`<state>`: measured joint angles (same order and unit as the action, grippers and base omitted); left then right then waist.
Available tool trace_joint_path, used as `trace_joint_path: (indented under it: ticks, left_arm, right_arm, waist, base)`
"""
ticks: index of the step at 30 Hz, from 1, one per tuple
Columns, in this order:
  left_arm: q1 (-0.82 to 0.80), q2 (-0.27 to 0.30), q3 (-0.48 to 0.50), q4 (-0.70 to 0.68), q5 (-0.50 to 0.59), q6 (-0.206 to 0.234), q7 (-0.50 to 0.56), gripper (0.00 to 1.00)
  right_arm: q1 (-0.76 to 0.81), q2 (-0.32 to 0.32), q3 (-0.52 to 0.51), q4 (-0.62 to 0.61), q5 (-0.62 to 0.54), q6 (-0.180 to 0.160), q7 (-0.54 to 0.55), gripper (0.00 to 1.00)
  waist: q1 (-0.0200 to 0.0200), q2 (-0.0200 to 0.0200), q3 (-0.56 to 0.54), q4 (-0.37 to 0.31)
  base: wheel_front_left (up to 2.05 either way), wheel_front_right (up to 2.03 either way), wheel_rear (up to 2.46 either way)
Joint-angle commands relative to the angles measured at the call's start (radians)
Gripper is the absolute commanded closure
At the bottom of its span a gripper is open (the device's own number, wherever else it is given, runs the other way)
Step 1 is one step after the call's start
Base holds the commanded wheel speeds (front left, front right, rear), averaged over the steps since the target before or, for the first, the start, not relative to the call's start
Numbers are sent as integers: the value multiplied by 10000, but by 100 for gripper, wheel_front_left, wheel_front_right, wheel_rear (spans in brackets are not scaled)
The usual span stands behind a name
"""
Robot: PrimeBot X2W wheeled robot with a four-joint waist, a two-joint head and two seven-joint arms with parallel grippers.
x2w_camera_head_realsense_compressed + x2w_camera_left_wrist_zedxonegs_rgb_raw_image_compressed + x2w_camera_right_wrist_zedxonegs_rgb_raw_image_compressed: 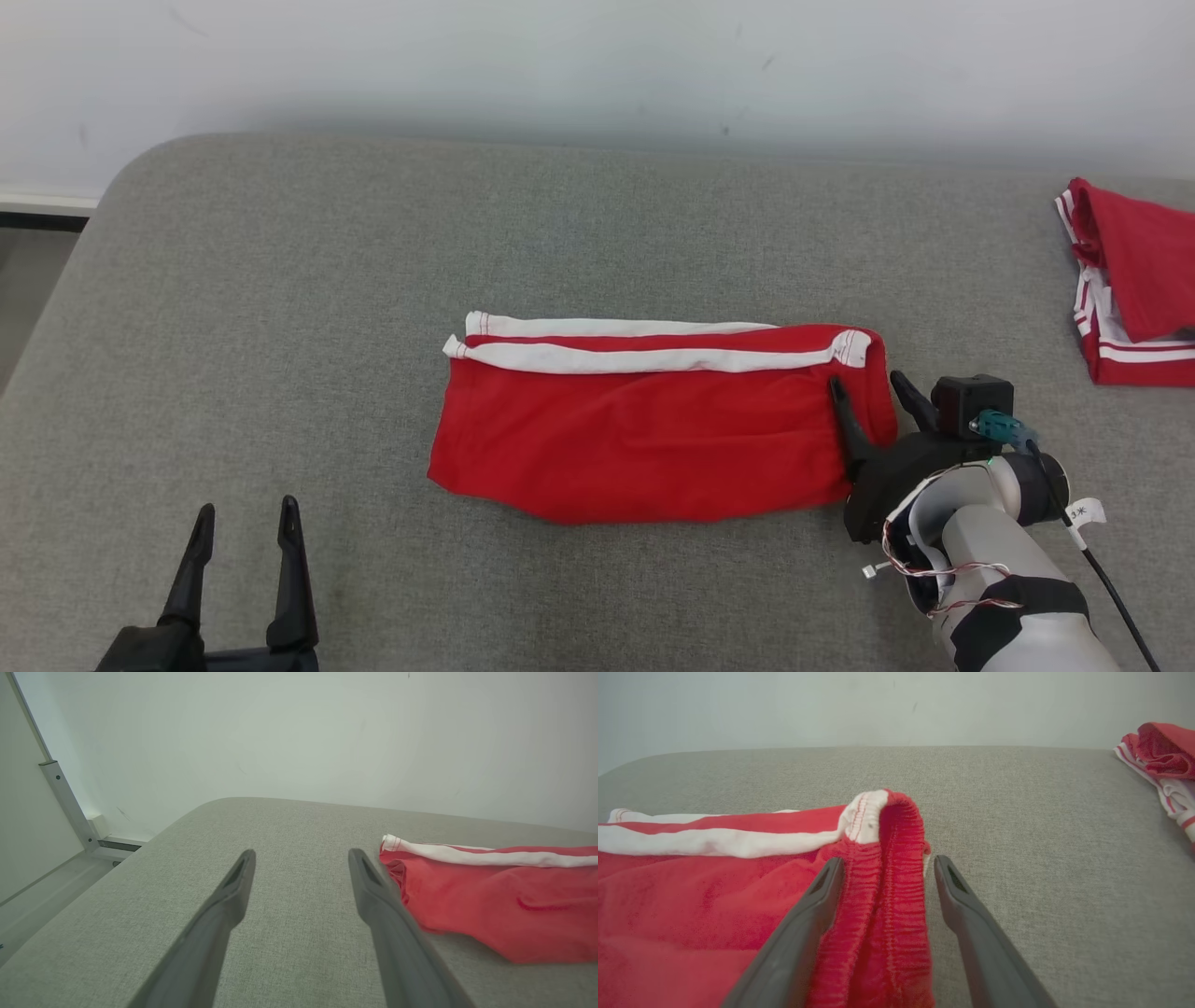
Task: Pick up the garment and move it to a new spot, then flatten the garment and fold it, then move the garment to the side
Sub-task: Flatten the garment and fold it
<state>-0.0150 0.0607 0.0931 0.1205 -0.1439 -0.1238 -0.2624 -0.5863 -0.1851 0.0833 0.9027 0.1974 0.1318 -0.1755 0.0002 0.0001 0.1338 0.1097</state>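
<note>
Grey padded surface (280, 280) takes most of the head view, w/ a white wall (597, 56) behind it. The red shorts (644, 429) lie flat near its middle, two white side stripes stacked along the far edge, so I judge they are already folded once lengthwise. A 2nd pile of red-and-white clothes (1134, 280) lies well apart, at the right edge.

The right gripper (865, 379) is at the shorts' right end. Its fingers are wide apart and stand on both sides of the elastic waistband (887, 896), w/ nothing pinched yet. The left gripper (246, 504) hangs low near the front left, fingers wide too and holding nothing, beside the hem end but not touching it.

Step in hand, as I judge: taking the waistband end, for the next fold or for moving the shorts aside; I cannot tell which. Next move calls for closing on all layers of the waistband together, low to the surface, so no layer slips out. For a fold, the left gripper probably must first come to the hem.
</note>
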Motion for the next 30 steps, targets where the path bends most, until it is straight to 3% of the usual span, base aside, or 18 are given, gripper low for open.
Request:
trace_joint_path:
  ticks: [1,14,15,16,17,23,30]
  left_arm:
    - [-126,-46,50,35,-9,-38,-31,0]
    - [-340,-93,-7,196,6,-52,-31,0]
    - [-343,-94,-8,214,8,-53,-31,0]
    - [-351,-96,-8,225,11,-55,-31,0]
    - [-349,-98,-10,232,14,-57,-31,0]
    - [-59,-102,184,269,17,-64,-31,0]
    - [199,-106,236,258,-18,-67,-31,0]
  right_arm:
    - [-231,64,-8,469,148,-28,-57,0]
    - [-724,627,611,2421,1055,-28,65,3]
    - [-753,652,678,2499,1157,-28,74,13]
    - [-770,659,737,2552,1270,-28,51,79]
    - [-793,649,792,2598,1372,-28,13,100]
    - [-919,131,1182,2610,1839,-30,-290,100]
    - [-682,-922,1890,2229,2434,-28,-244,100]
  waist:
    - [-2,-1,103,33]
    - [-2,-1,189,58]
    - [-2,-1,190,69]
    - [-2,-1,189,78]
    - [-2,-1,180,85]
    - [-2,-1,-38,-103]
    - [-2,-1,-401,-496]
  base:
    - [0,0,0]
    - [0,0,0]
    - [0,0,0]
    - [0,0,0]
    - [0,0,0]
    - [0,0,0]
    - [0,0,0]
